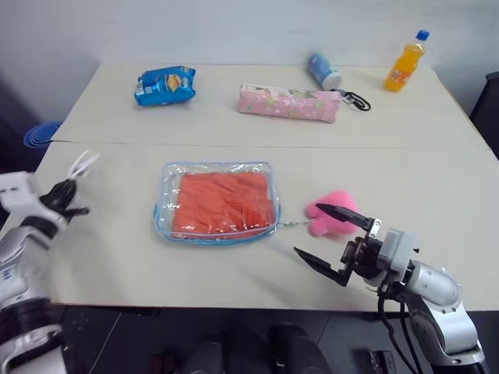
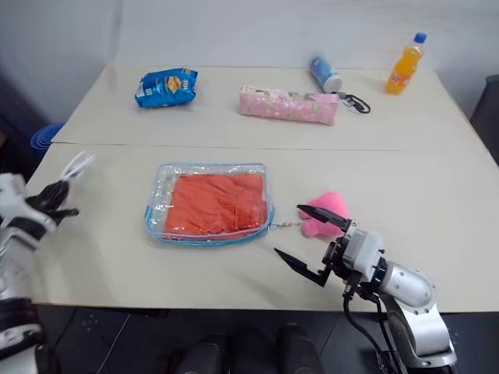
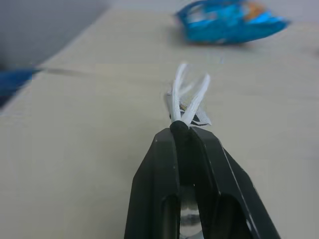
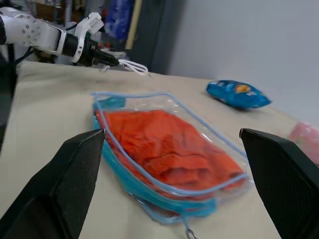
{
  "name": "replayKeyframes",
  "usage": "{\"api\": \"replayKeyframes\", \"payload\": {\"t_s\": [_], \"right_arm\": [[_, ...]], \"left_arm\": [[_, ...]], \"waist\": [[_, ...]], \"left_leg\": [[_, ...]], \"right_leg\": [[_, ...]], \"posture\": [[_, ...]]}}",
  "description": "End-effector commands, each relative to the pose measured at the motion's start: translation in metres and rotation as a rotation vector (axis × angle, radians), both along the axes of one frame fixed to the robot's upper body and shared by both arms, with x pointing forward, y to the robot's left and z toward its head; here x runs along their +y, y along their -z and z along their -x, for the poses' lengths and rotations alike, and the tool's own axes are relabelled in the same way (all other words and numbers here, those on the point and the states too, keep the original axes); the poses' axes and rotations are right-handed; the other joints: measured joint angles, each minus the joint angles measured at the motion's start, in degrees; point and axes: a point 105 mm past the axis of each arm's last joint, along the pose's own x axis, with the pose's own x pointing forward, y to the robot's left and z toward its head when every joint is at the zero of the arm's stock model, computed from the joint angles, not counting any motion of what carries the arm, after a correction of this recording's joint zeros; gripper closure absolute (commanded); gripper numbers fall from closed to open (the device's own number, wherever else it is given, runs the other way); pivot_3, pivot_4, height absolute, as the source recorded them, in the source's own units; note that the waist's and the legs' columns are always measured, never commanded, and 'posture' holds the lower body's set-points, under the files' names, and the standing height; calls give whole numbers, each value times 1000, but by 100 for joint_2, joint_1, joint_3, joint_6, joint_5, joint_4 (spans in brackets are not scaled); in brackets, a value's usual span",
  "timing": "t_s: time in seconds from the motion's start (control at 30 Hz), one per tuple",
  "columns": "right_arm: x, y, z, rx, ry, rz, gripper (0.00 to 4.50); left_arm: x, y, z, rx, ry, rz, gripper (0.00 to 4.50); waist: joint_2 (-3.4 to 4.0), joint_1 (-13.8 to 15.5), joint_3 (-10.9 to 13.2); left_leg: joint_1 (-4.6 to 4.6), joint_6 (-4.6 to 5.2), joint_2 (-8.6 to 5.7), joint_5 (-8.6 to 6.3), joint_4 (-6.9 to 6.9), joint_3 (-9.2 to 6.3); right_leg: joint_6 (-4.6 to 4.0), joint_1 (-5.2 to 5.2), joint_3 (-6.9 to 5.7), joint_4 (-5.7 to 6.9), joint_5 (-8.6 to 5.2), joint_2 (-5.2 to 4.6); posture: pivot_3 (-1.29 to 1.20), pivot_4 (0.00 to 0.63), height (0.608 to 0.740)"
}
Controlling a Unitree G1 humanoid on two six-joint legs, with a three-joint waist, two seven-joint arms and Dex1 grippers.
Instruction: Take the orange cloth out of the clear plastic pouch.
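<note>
Pouch, clear plastic [image 1: 215, 202], flat on the surface [image 1: 125, 257], zipper shut, orange cloth [image 1: 224, 202] wholly inside. Pink plush toy [image 1: 331, 212] just right of the pouch, by its chain. Right gripper [image 1: 327, 238] near the pouch's right corner, jaws spread wide, empty. Left gripper [image 1: 72, 191] well left of the pouch, jaws pinching a white cord loop [image 3: 187, 97]. Beyond the pouch: blue snack bag [image 1: 165, 84], pink pencil case [image 1: 288, 102], orange bottle [image 1: 406, 62].

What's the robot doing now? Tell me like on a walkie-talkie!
Left gripper shut on white string. Right gripper open. Orange cloth inside clear pouch. Pink plush toy beside it.
</note>
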Motion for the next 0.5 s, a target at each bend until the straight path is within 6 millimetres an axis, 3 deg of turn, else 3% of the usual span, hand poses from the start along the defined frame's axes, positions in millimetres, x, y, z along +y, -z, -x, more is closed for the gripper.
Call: {"api": "replayKeyframes", "payload": {"t_s": [0.03,0.23,0.33,0.47,0.5], "right_arm": [[4,-10,3,-24,-30,-6,0],[-6,-16,-4,12,13,1,0],[-22,-13,-2,47,65,35,0],[-52,-1,-4,115,158,111,0],[-60,0,-9,126,197,122,0]], "left_arm": [[-7,-16,2,-26,48,-75,4040],[-21,-25,-3,-33,187,-170,2214],[-19,-31,2,-1,276,-304,1299],[-47,-51,11,-80,554,-390,51],[-57,-53,13,-88,632,-401,51]], "waist": [[-12,112,-3],[-42,166,-15],[-42,95,-15],[-41,20,-14],[-41,8,-14]], "left_leg": [[-3,1,-1,0,3,-5],[-9,0,-2,0,4,-11],[-9,-1,-2,0,-10,-7],[-9,-1,-1,-1,-21,-4],[-8,0,-1,-1,-20,-1]], "right_leg": [[1,4,-4,-5,1,-2],[1,4,-10,-10,2,-3],[1,-4,-7,-10,2,-2],[1,-6,-8,-15,2,-1],[1,-5,-6,-19,2,-2]], "posture": [[0,150,740],[0,150,740],[0,150,740],[0,150,740],[0,150,740]]}}
